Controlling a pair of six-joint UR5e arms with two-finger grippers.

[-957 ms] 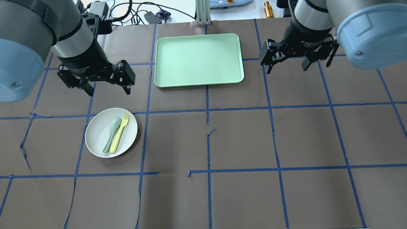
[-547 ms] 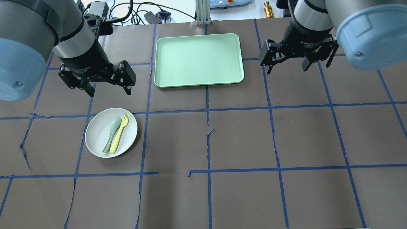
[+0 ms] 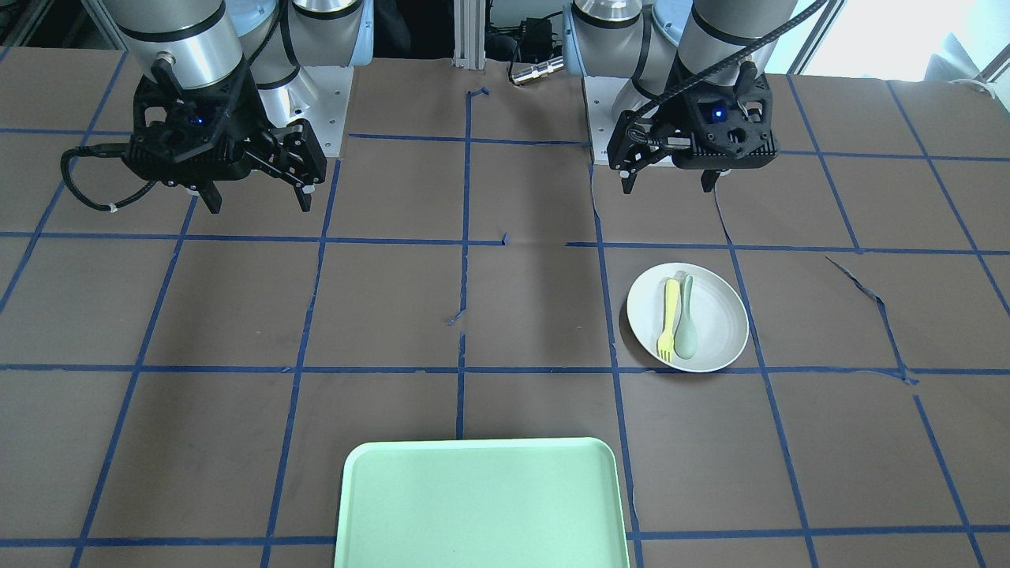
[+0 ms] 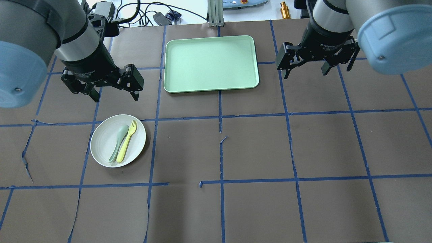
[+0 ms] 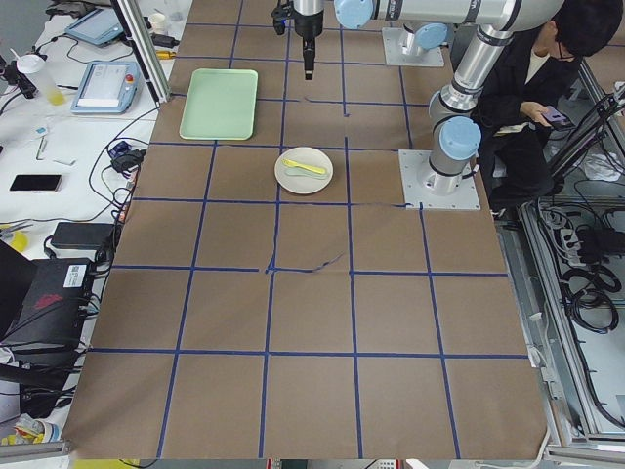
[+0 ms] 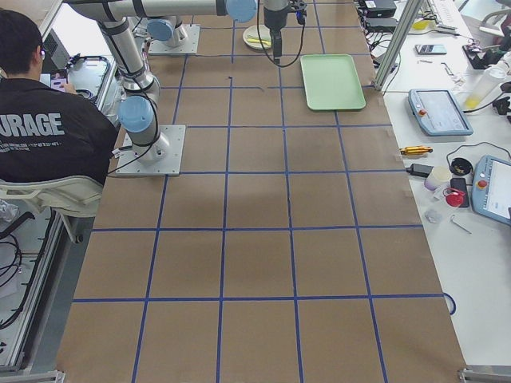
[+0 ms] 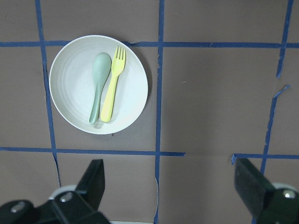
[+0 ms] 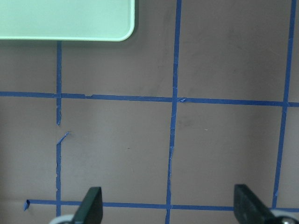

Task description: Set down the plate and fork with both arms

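Observation:
The off-white plate (image 4: 103, 143) lies on the table's left half, with the pale-yellow fork (image 4: 127, 141) and a grey-green spoon (image 4: 118, 143) side by side on it. My left gripper (image 4: 115, 98) is open and empty, hovering just beyond the plate's far edge. The left wrist view shows the plate (image 7: 70, 88) and the fork (image 7: 112, 86) ahead of its spread fingers (image 7: 91, 182). My right gripper (image 4: 304, 74) is open and empty, over bare table to the right of the tray. In the front view the plate (image 3: 722, 315) lies below the left gripper (image 3: 667, 188).
A mint-green rectangular tray (image 4: 211, 64) lies at the far middle of the table, between the two grippers; its corner shows in the right wrist view (image 8: 65, 18). Blue tape lines cross the brown table cover. Cables and tools lie beyond the far edge. A person sits behind the robot's base.

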